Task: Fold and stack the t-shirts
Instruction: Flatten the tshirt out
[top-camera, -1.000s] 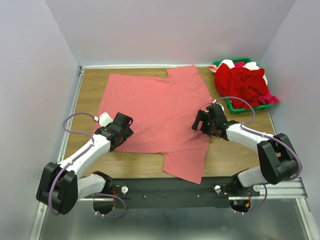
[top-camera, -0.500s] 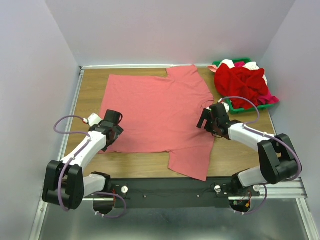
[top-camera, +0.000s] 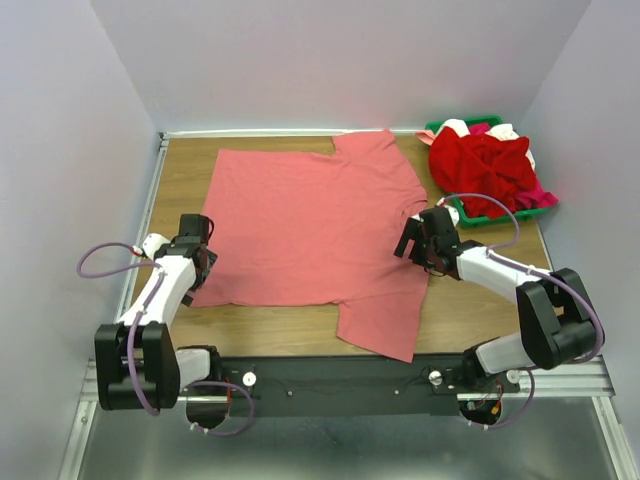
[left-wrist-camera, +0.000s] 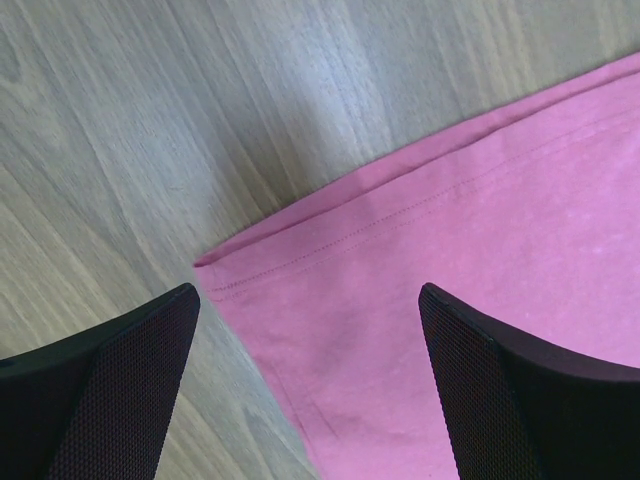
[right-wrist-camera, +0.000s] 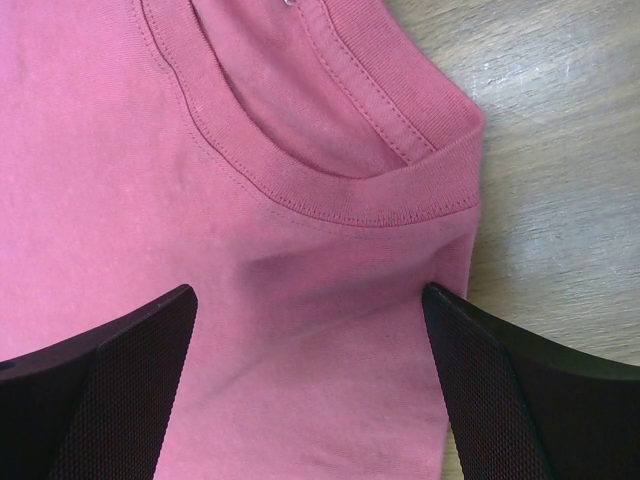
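A salmon-pink t-shirt (top-camera: 310, 225) lies spread flat on the wooden table (top-camera: 180, 180), with its collar on the right. My left gripper (top-camera: 203, 258) is open and empty at the shirt's left edge. In the left wrist view it (left-wrist-camera: 308, 295) hangs over a hemmed corner of the shirt (left-wrist-camera: 420, 300), with wood beside it. My right gripper (top-camera: 415, 240) is open and empty at the collar. In the right wrist view it (right-wrist-camera: 308, 292) sits just below the ribbed collar (right-wrist-camera: 330, 185), over the shirt's fabric (right-wrist-camera: 150, 150).
A green bin (top-camera: 480, 215) at the back right holds a heap of red clothes (top-camera: 485, 165) with white and pink pieces. Bare wood shows left of the shirt and along the near edge. Grey walls close in on three sides.
My left gripper has moved left from over the shirt's lower left part to its left edge. The right gripper shifted slightly right. The near sleeve drew back a little.
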